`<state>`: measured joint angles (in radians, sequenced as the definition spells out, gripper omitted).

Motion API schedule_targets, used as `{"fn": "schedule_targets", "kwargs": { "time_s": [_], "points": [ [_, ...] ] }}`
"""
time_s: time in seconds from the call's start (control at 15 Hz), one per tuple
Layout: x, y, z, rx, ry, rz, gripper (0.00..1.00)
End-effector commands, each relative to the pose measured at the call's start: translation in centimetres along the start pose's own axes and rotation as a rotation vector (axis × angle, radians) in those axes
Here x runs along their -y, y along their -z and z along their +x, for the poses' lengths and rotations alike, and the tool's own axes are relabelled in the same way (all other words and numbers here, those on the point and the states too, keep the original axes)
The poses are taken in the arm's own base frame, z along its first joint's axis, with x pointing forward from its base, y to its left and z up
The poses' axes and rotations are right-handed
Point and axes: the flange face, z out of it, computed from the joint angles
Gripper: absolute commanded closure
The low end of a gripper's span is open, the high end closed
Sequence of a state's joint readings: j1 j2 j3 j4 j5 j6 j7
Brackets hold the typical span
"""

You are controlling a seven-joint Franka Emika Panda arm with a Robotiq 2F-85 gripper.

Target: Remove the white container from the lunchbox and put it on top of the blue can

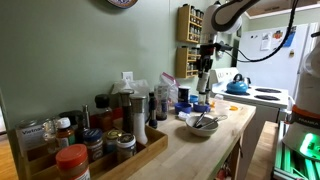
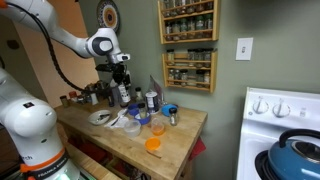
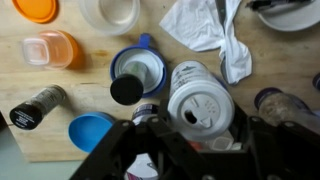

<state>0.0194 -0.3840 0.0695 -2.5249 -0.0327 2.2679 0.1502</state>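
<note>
A white container with a flip-top lid (image 3: 200, 100) sits between the fingers of my gripper (image 3: 200, 128), which looks shut on it and holds it above the wooden counter. A bit of clear plastic box (image 3: 210, 127) shows right under it, mostly hidden. A can with a blue and white label (image 3: 142, 165) stands beside the left finger, partly covered; it also shows in an exterior view (image 2: 152, 100). In both exterior views the gripper (image 1: 205, 70) (image 2: 122, 80) hangs well above the counter.
On the counter (image 3: 60, 100) lie a blue cup (image 3: 138, 68), a blue lid (image 3: 90, 130), a pepper shaker (image 3: 38, 105), a small clear tub with orange (image 3: 50, 48), an orange lid (image 3: 38, 9), a white bowl (image 3: 108, 12) and a white cloth (image 3: 205, 28). A spice rack (image 2: 190, 40) hangs behind.
</note>
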Motion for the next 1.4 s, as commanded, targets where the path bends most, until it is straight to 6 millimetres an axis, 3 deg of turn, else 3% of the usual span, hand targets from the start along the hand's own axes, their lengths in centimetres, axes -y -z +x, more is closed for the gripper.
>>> {"fn": "schedule_targets", "kwargs": {
  "time_s": [0.0, 0.13, 0.4, 0.53, 0.87, 0.93, 1.13, 1.2, 1.33],
  "points": [
    [-0.3, -1.9, 6.2, -0.078, -0.030, -0.026, 0.69],
    [-1.2, -2.1, 8.9, -0.063, 0.002, -0.051, 0.69],
    [-1.5, 2.7, 13.5, -0.016, 0.164, -0.026, 0.69],
    [-1.8, 3.8, 15.0, 0.030, 0.248, -0.063, 0.69],
    [-1.9, 3.2, 14.7, 0.064, 0.324, -0.148, 0.69],
    [-2.2, 3.3, 14.8, 0.063, 0.292, -0.117, 0.44],
    [-1.9, 3.0, 14.8, 0.068, 0.307, -0.130, 0.44],
    [-1.6, 2.4, 14.7, 0.088, 0.311, -0.126, 0.69],
    [-1.7, 0.9, 15.1, 0.113, 0.324, -0.128, 0.69]
  ]
}}
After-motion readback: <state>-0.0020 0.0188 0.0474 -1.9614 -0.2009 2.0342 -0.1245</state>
